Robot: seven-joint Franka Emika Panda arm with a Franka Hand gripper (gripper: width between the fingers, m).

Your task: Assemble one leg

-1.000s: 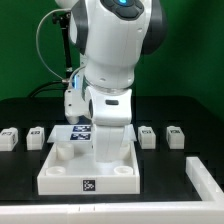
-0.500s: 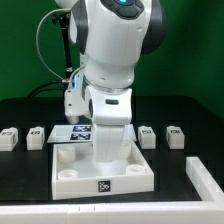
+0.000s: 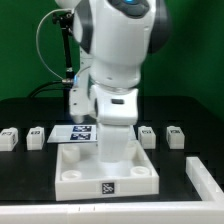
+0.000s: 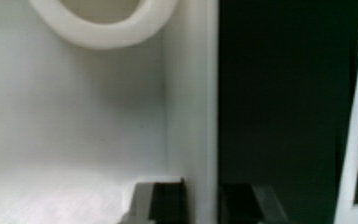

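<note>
Gripper (image 4: 202,203) clamped on edge wall of smooth white sq. plate (image 3: 80,185), one finger each side, round socket (image 4: 105,38) just ahead. Legs (image 3: 36,134), small white tagged blocks, sit on black table (image 3: 20,170), well apart from gripper, either side.

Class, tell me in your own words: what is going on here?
The robot's gripper clamps the edge of the big white plate, one finger on each side. The plate has slid toward the exterior view's right. Four small legs lie untouched on the table, none fitted yet.
</note>
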